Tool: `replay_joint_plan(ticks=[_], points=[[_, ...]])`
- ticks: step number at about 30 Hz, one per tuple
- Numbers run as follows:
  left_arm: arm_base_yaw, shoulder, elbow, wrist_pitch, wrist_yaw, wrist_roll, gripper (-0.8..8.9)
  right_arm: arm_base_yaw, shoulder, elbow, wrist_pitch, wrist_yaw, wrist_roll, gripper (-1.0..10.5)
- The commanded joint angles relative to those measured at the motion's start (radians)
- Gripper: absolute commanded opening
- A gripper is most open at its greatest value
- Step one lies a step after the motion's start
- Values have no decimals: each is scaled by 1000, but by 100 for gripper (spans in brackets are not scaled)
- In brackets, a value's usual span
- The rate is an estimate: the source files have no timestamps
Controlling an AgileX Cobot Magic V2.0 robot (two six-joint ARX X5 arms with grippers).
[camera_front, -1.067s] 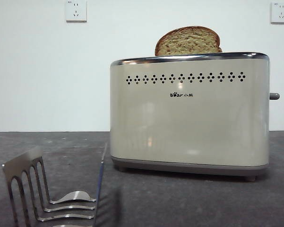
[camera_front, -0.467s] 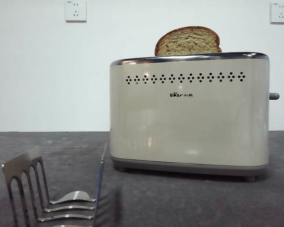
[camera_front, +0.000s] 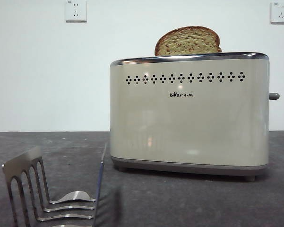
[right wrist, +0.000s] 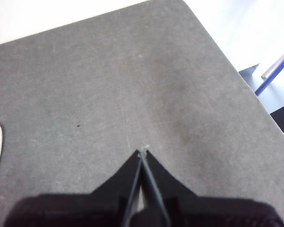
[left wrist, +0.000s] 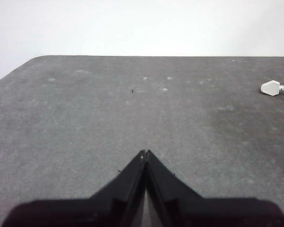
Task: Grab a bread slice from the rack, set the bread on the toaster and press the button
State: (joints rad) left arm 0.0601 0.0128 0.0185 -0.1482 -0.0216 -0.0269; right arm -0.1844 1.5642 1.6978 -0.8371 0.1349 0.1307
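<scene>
One shiny silver metal toast rack (camera_front: 47, 194) sits low at about seven o'clock in the front view, its arched dividers upright and its slots bare — no slice in it. Toward three o'clock stands the large boxy cream-beige toaster (camera_front: 189, 118), broad face to the camera. The thick slice of bread (camera_front: 188, 41) with golden-brown crust stands in the top slot at about one o'clock, upright on its edge, rounded top up and speckled face toward the camera; its long axis runs left to right along the slot, which I judge is why it stays upright. The small grey lever button (camera_front: 274, 96) juts from the narrow side at three o'clock, high on its travel — so pressing appears not yet done.

Neither arm shows in the front view. The left gripper (left wrist: 144, 152) hangs over bare grey bench (left wrist: 85, 118), jaws pressed together on nothing; a white plug (left wrist: 270, 87) lies well apart. The right gripper (right wrist: 142, 152) is likewise pressed together and empty above the bench.
</scene>
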Motion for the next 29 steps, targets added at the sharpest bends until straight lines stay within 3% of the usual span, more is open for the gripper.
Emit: replay_joint_plan(ticks=[1,9,15,20,29], points=[[2,3,-11,6,3,2,-4,0,10,2,6,4,-5,-1],[2,3,-11,6,3,2,-4,1,-2,0,2,14,-4,-1],[2,4,-11,6,3,2,-4,61,-171,-87,12,23,-4,-1],[2,12,-11,6,3,2,-4,141,-404,-297,138,23,-4,-1],[2,23,-11,6,3,2,-4,229,-860,-866,456,28,-16,0]])
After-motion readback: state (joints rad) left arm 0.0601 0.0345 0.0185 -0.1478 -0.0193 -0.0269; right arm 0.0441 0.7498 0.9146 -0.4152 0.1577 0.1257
